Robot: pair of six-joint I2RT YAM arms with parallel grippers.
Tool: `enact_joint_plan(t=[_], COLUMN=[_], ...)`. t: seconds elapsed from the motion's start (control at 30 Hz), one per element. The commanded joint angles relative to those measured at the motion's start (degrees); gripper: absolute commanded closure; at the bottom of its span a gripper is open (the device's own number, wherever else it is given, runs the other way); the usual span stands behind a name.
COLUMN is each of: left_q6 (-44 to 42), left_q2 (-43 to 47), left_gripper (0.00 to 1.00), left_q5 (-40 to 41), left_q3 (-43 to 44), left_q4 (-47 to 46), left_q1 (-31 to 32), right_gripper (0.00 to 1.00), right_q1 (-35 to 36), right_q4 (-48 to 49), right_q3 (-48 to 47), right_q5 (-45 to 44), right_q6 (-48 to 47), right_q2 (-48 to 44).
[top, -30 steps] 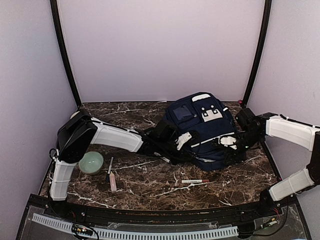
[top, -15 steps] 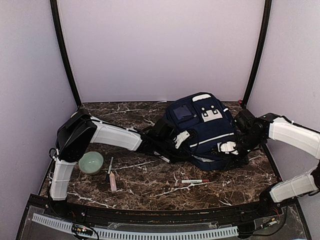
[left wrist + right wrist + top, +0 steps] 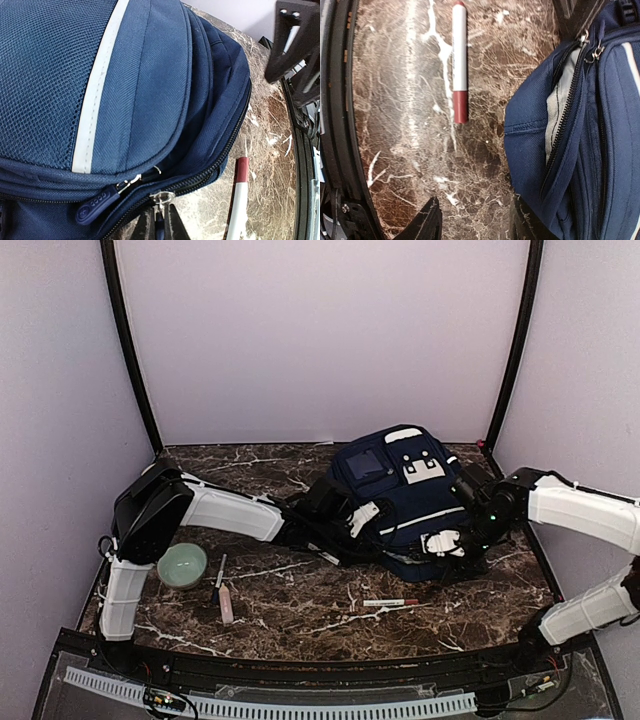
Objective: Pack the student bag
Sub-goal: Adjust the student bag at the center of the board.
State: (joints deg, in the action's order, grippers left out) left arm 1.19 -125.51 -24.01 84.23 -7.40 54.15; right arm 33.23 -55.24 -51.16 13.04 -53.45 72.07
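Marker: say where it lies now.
In the top view, the marker lies flat on the table, right of centre, just in front of the bag.

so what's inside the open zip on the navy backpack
Through the part-open zip of the navy-blue striped fabric backpack, the right wrist view shows only a strip of pale grey lining. Anything deeper is covered by the fabric, so contents cannot be told.
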Motion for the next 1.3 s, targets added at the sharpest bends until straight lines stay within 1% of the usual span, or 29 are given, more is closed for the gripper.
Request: enact_joint_plan(t=[0.0, 0.1, 0.17, 0.23, 0.4, 0.57, 0.6, 0.63, 0.73, 0.77, 0.83, 0.9, 0.97, 1.03, 1.1, 1.2, 1.23, 1.27], left_q6=[-0.2, -0.3, -0.1, 0.1, -0.3, -1.3, -1.4, -1.3, -0.9, -0.8, -0.8, -0.6, -0.2, 0.2, 0.8, 1.8, 2.1, 2.3], left_q2=[4.5, 4.6, 4.6, 4.6, 4.7, 4.7, 4.7, 4.7, 4.7, 4.7, 4.7, 4.7, 4.6, 4.4, 4.0, 3.8, 3.8, 3.8], left_gripper=[1.00, 1.00, 1.00, 1.00, 1.00, 1.00, 1.00, 1.00, 1.00, 1.00, 1.00, 1.00, 1.00, 1.00, 1.00, 1.00, 1.00, 1.00], left_q5=[1.0, 1.1, 0.9, 0.6, 0.6, 1.3, 1.3, 1.3, 1.5, 1.9, 2.6, 2.8, 2.9, 3.1, 3.5, 4.3, 4.5, 4.5], left_q3=[0.4, 0.2, 0.0, -0.1, -0.1, 0.0, 0.0, 0.0, 0.1, 0.3, 0.3, 0.1, -0.3, -0.7, -0.7, -0.9, -0.9, -0.9], left_q4=[0.5, 0.5, 0.2, -0.2, -0.1, 0.5, 0.5, 0.4, 0.5, 0.7, 1.1, 1.2, 0.9, 0.5, 0.5, 0.5, 0.4, 0.4], left_q1=[-1.2, -1.2, -1.1, -1.2, -1.1, -1.2, -1.4, -1.5, -2.1, -2.2, -2.5, -2.8, -3.1, -3.4, -3.7, -4.1, -4.2, -4.3], right_gripper=[0.54, 0.54, 0.55, 0.51, 0.47, 0.49, 0.50, 0.53, 0.78, 0.90, 1.00, 1.00, 1.00, 1.00, 1.00, 1.00, 0.99, 0.96], right_q1=[0.3, 0.3, 0.3, -0.1, -1.5, -1.9, -1.9, -1.9, -1.0, 0.1, 4.0, 8.3, 12.0, 12.7, 13.4, 17.1, 18.3, 19.6], right_q4=[5.1, 8.2, 11.6, 15.0, 18.4, 22.5, 23.1, 23.7, 23.8, 24.3, 26.8, 29.6, 31.3, 29.0, 27.4, 23.0, 22.2, 21.1], right_q3=[-0.1, -0.8, -0.5, 0.0, 0.5, 2.8, 3.3, 3.6, 2.9, 2.9, 4.0, 5.6, 7.0, 7.0, 9.5, 13.8, 14.8, 15.6], right_q5=[-2.4, -5.5, -9.6, -13.2, -15.4, -17.4, -17.8, -17.9, -16.8, -17.6, -21.6, -25.6, -27.7, -24.9, -21.0, -16.1, -14.9, -14.1], right_q6=[0.9, 1.4, 2.3, 2.5, 0.4, 0.1, 0.1, 0.2, 3.1, 4.6, 6.9, 8.3, 9.7, 11.1, 10.1, 9.4, 9.4, 9.9], right_q2=[2.5, 5.9, 7.7, 9.3, 12.0, 12.3, 12.0, 11.7, 9.3, 7.8, 3.4, -2.3, -7.7, -10.4, -11.7, -12.3, -12.1, -11.7])
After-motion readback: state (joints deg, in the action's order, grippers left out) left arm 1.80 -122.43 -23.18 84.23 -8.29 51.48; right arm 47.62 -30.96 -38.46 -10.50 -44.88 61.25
